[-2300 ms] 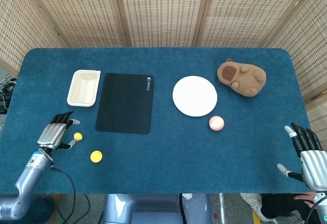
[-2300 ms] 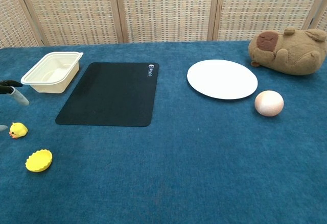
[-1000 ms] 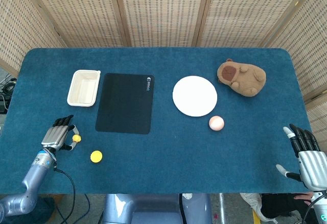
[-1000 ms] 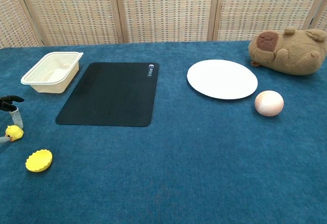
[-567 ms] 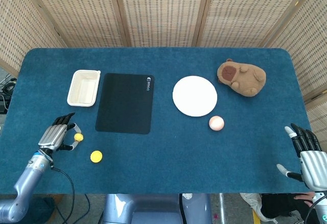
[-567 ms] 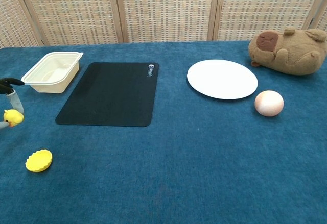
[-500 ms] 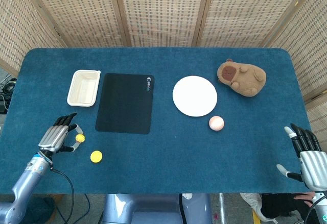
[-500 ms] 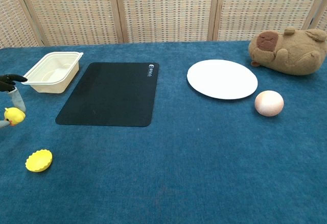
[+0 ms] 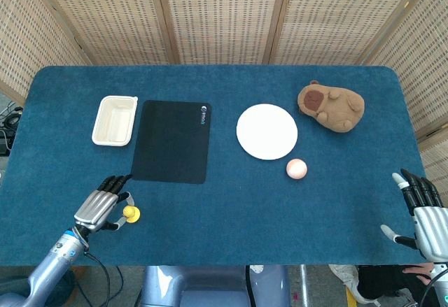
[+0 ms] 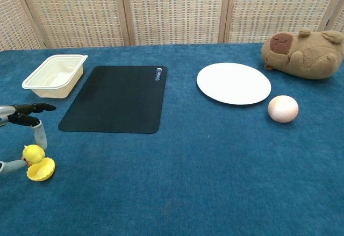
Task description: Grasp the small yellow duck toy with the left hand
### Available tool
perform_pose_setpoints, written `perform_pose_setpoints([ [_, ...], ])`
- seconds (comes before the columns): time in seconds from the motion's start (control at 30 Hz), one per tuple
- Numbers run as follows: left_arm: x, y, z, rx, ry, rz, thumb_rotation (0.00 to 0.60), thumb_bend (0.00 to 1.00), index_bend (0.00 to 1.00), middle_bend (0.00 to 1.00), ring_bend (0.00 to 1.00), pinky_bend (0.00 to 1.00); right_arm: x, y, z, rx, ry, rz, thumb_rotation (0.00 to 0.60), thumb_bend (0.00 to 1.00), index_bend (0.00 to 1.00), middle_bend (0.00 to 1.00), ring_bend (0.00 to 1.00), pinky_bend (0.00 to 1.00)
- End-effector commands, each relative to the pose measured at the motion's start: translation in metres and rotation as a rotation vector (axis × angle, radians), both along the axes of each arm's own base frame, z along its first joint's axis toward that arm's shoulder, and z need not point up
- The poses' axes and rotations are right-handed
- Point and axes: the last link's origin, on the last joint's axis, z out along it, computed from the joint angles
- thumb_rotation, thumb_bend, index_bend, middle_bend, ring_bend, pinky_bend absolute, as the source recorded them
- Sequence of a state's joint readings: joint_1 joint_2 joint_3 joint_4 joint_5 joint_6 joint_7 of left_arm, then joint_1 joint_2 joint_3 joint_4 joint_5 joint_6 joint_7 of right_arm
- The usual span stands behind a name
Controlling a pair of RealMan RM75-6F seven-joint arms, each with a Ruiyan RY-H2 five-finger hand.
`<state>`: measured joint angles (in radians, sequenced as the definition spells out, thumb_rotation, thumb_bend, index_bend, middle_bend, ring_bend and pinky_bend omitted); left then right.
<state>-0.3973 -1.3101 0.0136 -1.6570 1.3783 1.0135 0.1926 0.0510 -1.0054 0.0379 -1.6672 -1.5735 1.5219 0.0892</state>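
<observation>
The small yellow duck toy [image 10: 33, 152] is pinched between a finger and the thumb of my left hand [image 10: 22, 120], near the table's front left. It hangs right over a small yellow fluted cup [image 10: 43, 171]; I cannot tell whether they touch. In the head view the left hand [image 9: 102, 208] has the duck [image 9: 131, 213] at its fingertips, and the cup is partly hidden under it. My right hand [image 9: 425, 212] stays at the table's front right edge, fingers apart and holding nothing.
A black mat [image 9: 171, 140] lies left of centre with a cream tray [image 9: 115, 119] beside it. A white plate [image 9: 267, 131], a pinkish ball [image 9: 297, 168] and a brown plush animal [image 9: 331, 106] sit to the right.
The left hand has carried the duck right and toward the front edge, from beside the cup to directly over it. The right hand has not moved.
</observation>
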Motion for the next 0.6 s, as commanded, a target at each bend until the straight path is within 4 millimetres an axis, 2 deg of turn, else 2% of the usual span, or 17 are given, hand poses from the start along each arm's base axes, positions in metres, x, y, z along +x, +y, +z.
perform_pose_setpoints([
  [0.03,-0.002,-0.001,-0.007,-0.023,0.011,0.005,0.6,0.37,0.5,0.0,0.0,0.0,0.0,0.0,0.0,0.0,0.0,-0.001,0.6,0.0,0.02,0.0,0.0,0.0],
  [0.23,-0.005,-0.002,-0.017,-0.057,0.024,0.012,0.6,0.37,0.5,0.0,0.0,0.0,0.0,0.0,-0.001,0.002,-0.001,0.0,0.6,0.0,0.01,0.0,0.0,0.0],
  [0.6,-0.007,0.001,-0.017,-0.028,0.033,0.018,0.6,0.37,0.48,0.0,0.0,0.0,-0.001,0.0,0.001,-0.001,-0.006,-0.002,0.6,0.0,0.01,0.0,0.0,0.0],
])
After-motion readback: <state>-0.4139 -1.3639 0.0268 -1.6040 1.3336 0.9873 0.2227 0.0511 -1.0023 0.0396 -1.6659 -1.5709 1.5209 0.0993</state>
